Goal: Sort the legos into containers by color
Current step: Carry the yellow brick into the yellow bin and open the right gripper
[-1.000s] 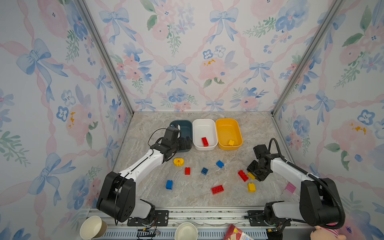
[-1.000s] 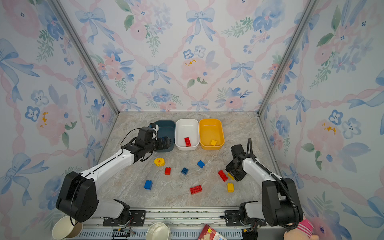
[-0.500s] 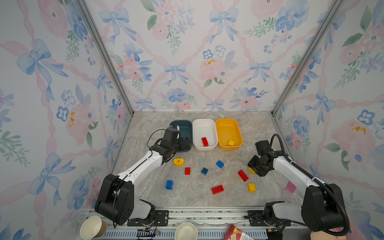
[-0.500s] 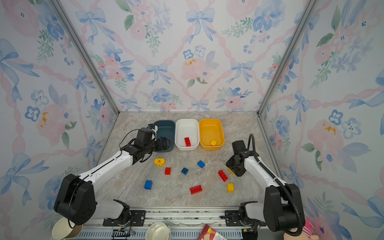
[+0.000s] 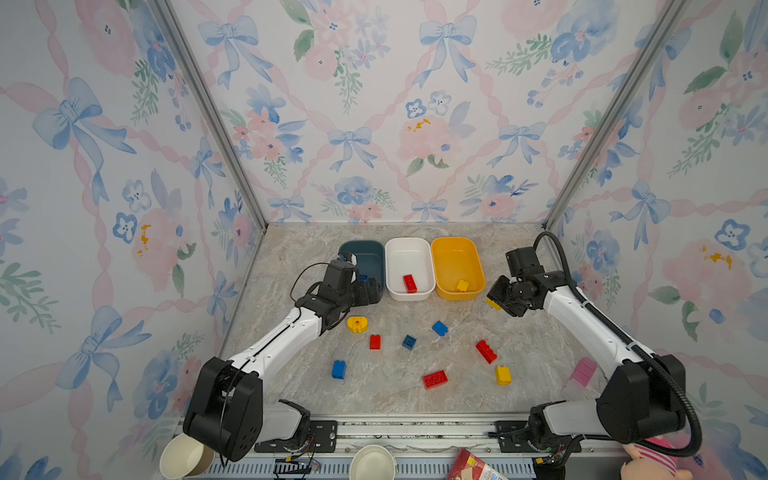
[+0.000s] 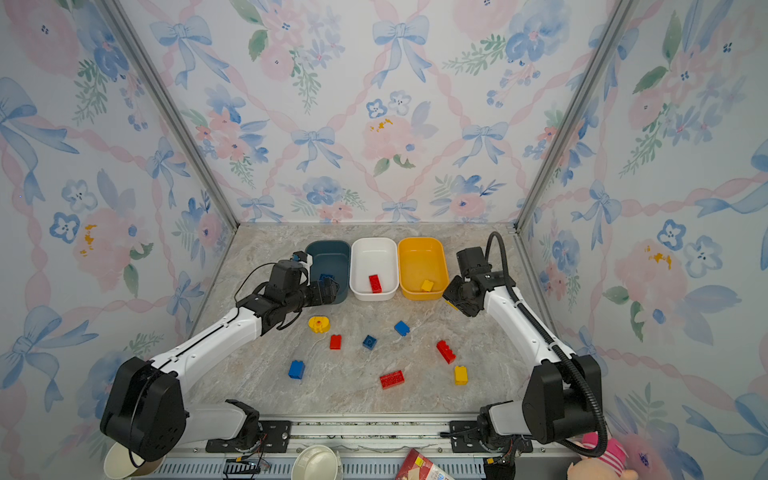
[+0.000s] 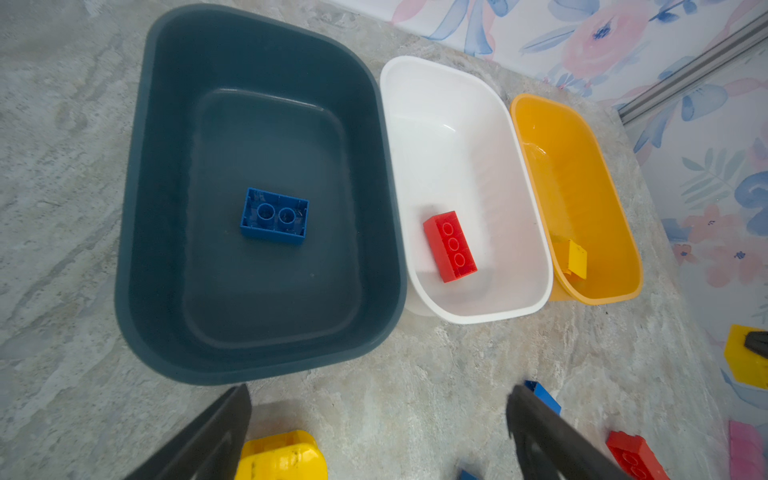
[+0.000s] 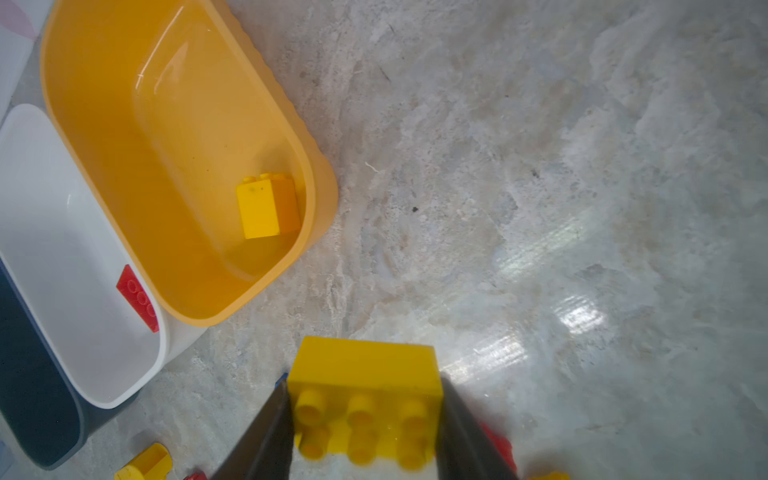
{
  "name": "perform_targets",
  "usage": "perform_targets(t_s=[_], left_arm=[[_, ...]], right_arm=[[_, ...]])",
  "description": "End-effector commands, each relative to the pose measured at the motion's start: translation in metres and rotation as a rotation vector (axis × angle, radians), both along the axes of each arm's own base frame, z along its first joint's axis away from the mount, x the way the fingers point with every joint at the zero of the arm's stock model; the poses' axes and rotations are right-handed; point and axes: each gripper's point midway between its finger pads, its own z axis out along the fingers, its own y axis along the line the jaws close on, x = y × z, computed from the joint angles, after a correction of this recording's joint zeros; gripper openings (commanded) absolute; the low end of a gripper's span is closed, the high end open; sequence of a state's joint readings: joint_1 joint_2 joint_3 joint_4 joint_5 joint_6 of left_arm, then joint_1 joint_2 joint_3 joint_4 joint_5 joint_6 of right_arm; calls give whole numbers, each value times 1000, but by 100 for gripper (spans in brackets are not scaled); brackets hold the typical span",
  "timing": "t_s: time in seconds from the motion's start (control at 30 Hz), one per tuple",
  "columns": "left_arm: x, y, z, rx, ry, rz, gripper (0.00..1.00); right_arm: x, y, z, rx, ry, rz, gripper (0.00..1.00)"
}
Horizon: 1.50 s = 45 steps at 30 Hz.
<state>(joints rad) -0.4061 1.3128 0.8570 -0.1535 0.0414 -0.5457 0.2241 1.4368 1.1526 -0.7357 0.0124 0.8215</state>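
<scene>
**Desk** (image 5: 390, 399): marbled top bearing everything listed.

**Left arm** (image 5: 282, 336): extended to the near rim of the dark blue tub (image 7: 266, 124). The left jaws are at full spread and empty.

**Right arm** (image 5: 582, 320): wrist just beside the near corner of the yellow tub (image 7: 569, 166). The right jaws are closed partway on the held yellow brick (image 8: 363, 399), gripped across its ends, over bare desk and outside the tub.

**Containers:** three in a row at the back.
- the dark blue tub holds one binned blue brick (image 7: 274, 216), underside up
- the white tub (image 7: 453, 137) holds one binned red brick (image 7: 451, 247)
- the yellow tub holds one binned yellow brick (image 8: 266, 205)

**Legos loose on the desk:**
- long red brick (image 5: 434, 379)
- stepped red brick (image 5: 486, 351)
- rounded yellow piece (image 5: 357, 324), just beside the left arm
- loose yellow brick (image 5: 503, 375)
- rear blue brick (image 5: 439, 328)
- middle blue brick (image 5: 409, 342)
- front blue brick (image 5: 338, 369)
- small red brick (image 5: 375, 342)

**Hazards, as judged:**
- A release before the held yellow brick clears the yellow tub's rim would likely drop it on the desk or bounce it off the wall.
- A low carry could knock that tub into the white one.
- The rounded yellow piece may squirt from flat jaws if pinched off-centre.
</scene>
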Motion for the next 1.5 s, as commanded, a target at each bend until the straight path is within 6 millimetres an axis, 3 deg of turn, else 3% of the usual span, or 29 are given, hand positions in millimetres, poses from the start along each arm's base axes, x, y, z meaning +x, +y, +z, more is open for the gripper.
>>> perform_targets(t_s=[0.0, 0.17, 0.4, 0.67, 1.03, 1.2, 1.47], left_arm=[[-5, 3, 3, -9, -11, 18, 98], [-11, 5, 2, -18, -10, 24, 98], [-21, 11, 0, -31, -13, 44, 98], [-31, 20, 2, -51, -24, 80, 98], [-34, 25, 2, -51, -33, 106, 98], [-32, 25, 1, -43, -28, 102, 98], [-25, 21, 0, -29, -22, 84, 98]], right_arm=[[20, 14, 4, -21, -19, 70, 42], [57, 39, 4, -2, -51, 125, 42], [103, 71, -15, 19, -39, 195, 42], [139, 89, -47, 36, 5, 235, 43], [152, 97, -67, 61, 48, 264, 53], [150, 97, -66, 72, 50, 266, 68], [147, 97, -52, 87, 25, 270, 71]])
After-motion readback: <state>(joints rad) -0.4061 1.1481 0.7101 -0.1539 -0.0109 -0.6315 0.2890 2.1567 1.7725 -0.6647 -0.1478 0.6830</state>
